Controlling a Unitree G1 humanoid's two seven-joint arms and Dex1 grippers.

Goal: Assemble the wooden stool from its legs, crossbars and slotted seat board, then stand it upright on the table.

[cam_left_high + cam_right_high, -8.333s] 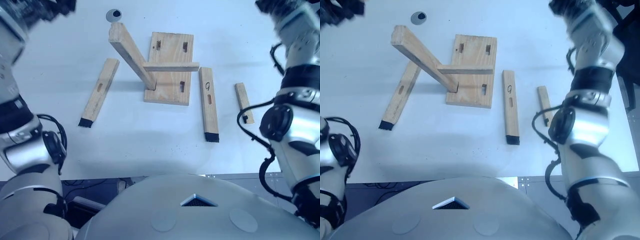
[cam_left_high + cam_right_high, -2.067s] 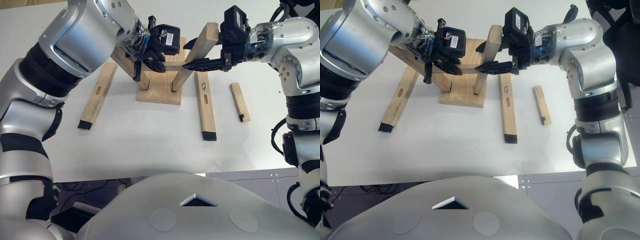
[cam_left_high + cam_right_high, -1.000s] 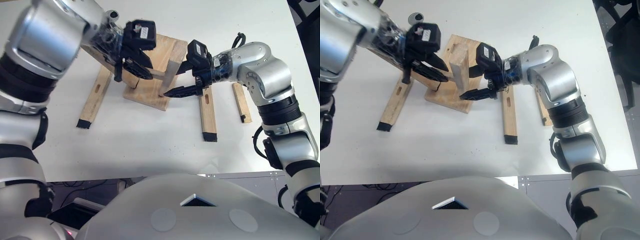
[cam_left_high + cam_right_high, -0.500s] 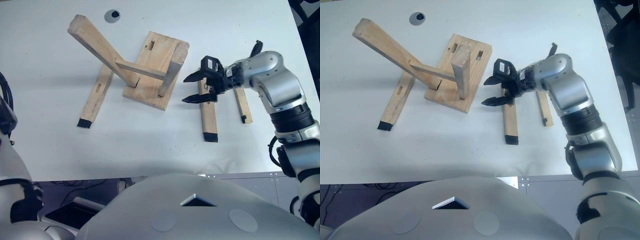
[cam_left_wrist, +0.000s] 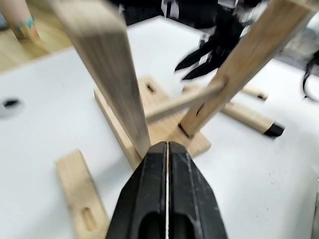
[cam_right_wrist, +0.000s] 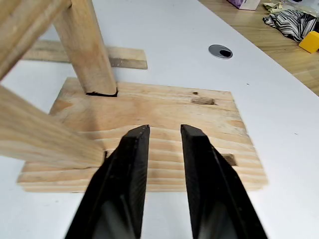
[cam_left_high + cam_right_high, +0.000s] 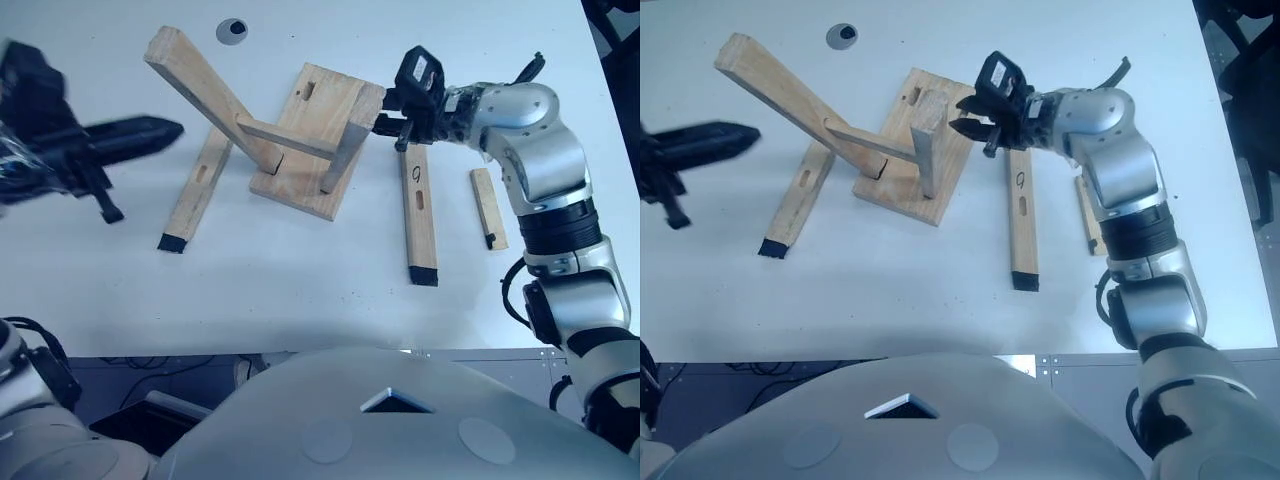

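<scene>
Seat board lies flat on white table, slotted face up. 2 legs stand in its slots. The long leg rises from the board's near-left part and leans well out past its left edge. The 2nd leg rises from the near-right part, with its top over the board's right edge. Fitted crossbar spans between them above the board, an end on each leg. Far slots of the board unfilled.

R gripper sits just off the board's right edge, level w/ the top of the 2nd leg. Its fingers are spread w/ nothing between them. Cannot tell if a tip touches the leg. In the R wrist view the tips hang over the board's face.

L gripper is well apart from the board, out to its left and above the table. Its fingers are pressed together, holding nothing.

Loose parts, all flat on the table:
- Left loose leg just beside the board's left edge, black tip at the near end, partly under the long leg.
- Right loose leg near the board's right edge, slot up, black tip at the near end.
- Short crossbar further right of that, apart from it.

Round cable hole in the table, beyond the board to the far left.
</scene>
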